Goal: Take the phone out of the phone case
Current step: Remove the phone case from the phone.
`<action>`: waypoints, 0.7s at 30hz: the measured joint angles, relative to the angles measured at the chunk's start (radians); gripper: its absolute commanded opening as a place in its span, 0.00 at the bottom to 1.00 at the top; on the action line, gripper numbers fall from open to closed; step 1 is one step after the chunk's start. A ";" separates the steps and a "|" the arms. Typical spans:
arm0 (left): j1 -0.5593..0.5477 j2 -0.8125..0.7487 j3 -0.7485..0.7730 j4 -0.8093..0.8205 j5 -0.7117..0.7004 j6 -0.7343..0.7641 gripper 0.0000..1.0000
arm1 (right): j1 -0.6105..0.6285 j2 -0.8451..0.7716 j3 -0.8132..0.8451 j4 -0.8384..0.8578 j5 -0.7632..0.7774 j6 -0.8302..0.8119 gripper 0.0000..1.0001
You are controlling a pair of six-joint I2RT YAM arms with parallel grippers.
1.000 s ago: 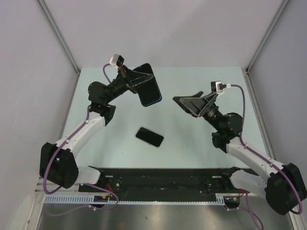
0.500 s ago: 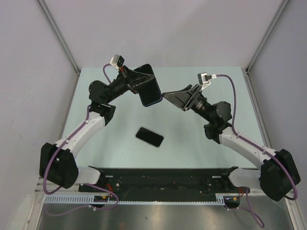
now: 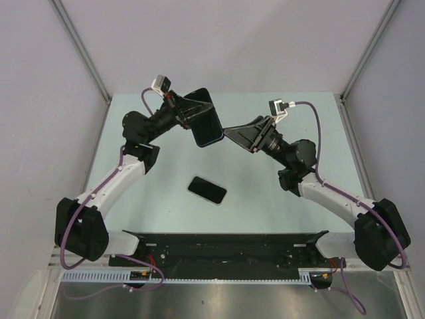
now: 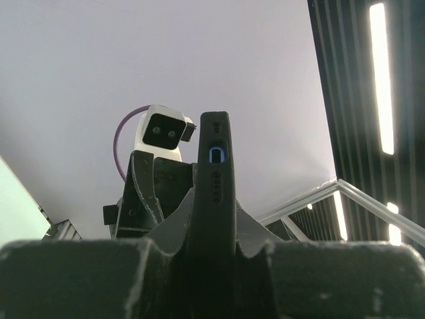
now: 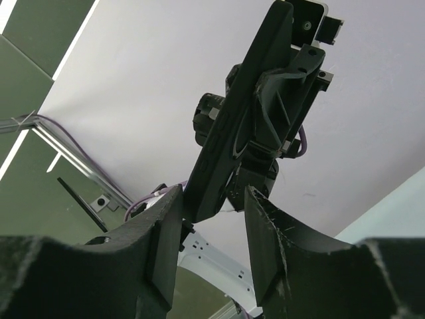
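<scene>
A dark phone case [image 3: 208, 122] with a blue rim hangs above the table, and my left gripper [image 3: 192, 113] is shut on it. Seen edge-on in the left wrist view, the case [image 4: 216, 166] stands upright between the jaws of that gripper [image 4: 216, 229]. My right gripper [image 3: 229, 133] has come up to the case's lower right corner. In the right wrist view the case [image 5: 232, 126] dips between the fingers of the right gripper [image 5: 214, 199], close to the left one and with a gap at the right one. A flat black phone [image 3: 207, 190] lies on the table.
The pale green table [image 3: 265, 193] is enclosed by grey walls with metal posts at the back corners. A black rail [image 3: 226, 246] runs along the near edge between the arm bases. The right wrist's camera [image 4: 161, 131] shows behind the case.
My right arm has swung left to the held case, and its jaws have narrowed around the case's corner. The left arm, the case and the phone on the table have stayed still.
</scene>
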 measured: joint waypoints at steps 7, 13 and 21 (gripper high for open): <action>0.002 0.009 0.015 -0.007 0.000 0.004 0.00 | 0.001 0.035 0.002 0.082 -0.002 0.047 0.36; 0.003 0.012 0.016 -0.007 0.000 0.005 0.00 | 0.002 0.045 0.002 0.108 -0.003 0.068 0.29; 0.012 0.016 0.017 -0.020 -0.006 0.030 0.00 | 0.011 -0.023 0.021 -0.089 0.027 -0.002 0.15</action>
